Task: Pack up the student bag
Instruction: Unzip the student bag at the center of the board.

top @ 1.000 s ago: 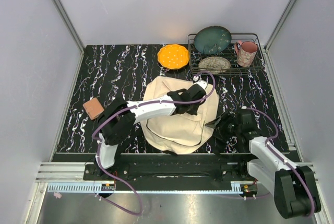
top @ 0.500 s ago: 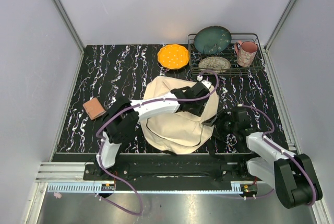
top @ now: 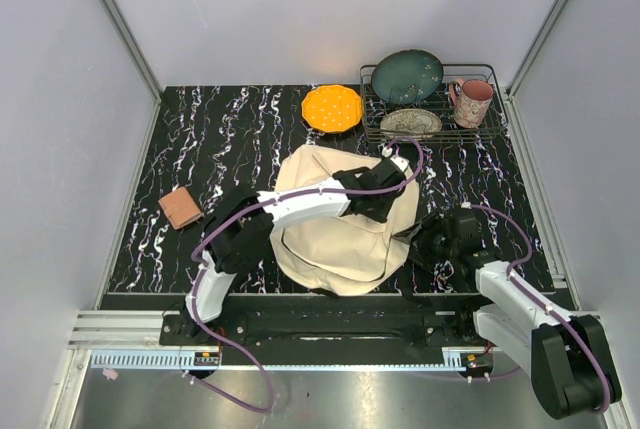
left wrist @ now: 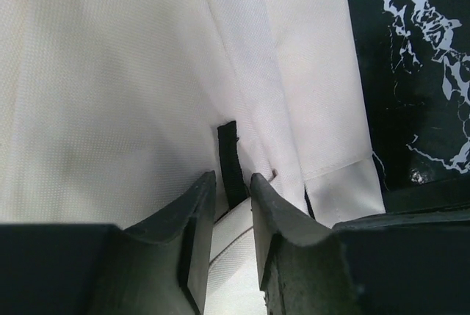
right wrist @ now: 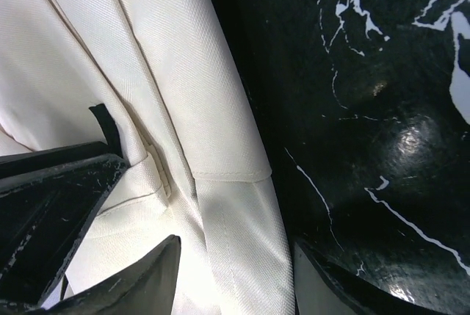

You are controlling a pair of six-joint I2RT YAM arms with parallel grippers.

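The student bag is a large cream backpack lying flat in the middle of the black marble table. My left arm reaches across it. My left gripper sits at the bag's right side, its jaws nearly closed on a cream strap, with a black strap just past the tips. My right gripper is open at the bag's right edge. Its fingers straddle the cream fabric of that edge. The bag's opening is not visible.
A brown block lies left of the bag. An orange plate sits behind it. A wire rack at the back right holds a teal plate, a patterned dish and a pink mug.
My left gripper has slid a little right and farther along the bag. My right gripper has shifted slightly at the bag's right edge. The bag has barely moved.
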